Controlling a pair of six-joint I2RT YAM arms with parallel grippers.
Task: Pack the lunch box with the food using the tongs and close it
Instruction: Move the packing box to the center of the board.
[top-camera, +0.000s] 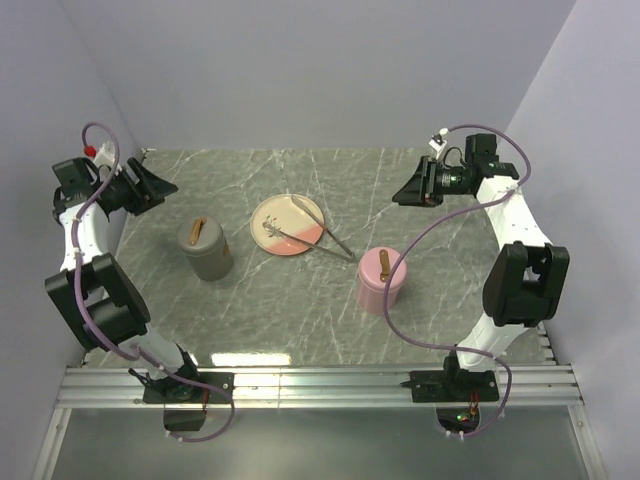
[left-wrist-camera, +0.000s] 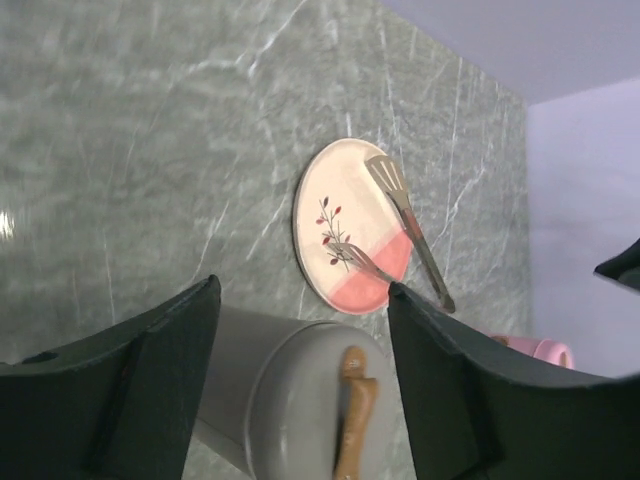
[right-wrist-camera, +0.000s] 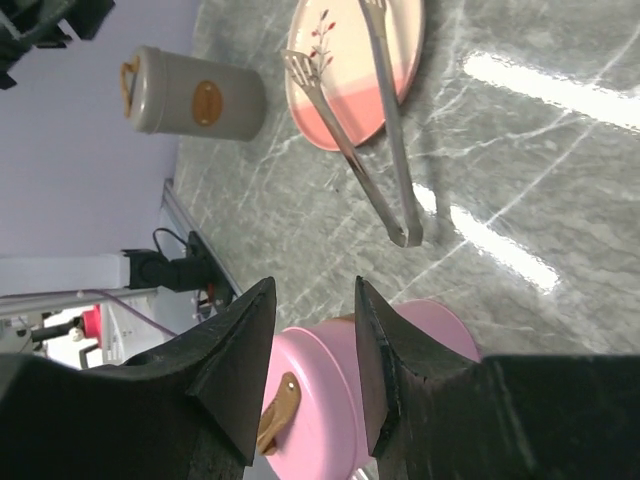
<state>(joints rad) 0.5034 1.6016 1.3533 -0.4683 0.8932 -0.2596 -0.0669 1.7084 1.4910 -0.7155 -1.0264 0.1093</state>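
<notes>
Marble tabletop (top-camera: 300, 300), pink canister (left-wrist-camera: 540, 350) mostly hidden

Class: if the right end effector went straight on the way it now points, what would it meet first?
Probably the tabletop or something on the left, past the plate. The tongs lie below that line, though depth is hard to judge.

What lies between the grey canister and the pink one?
The plate with the tongs across it, set slightly farther back, in the top view.
</notes>
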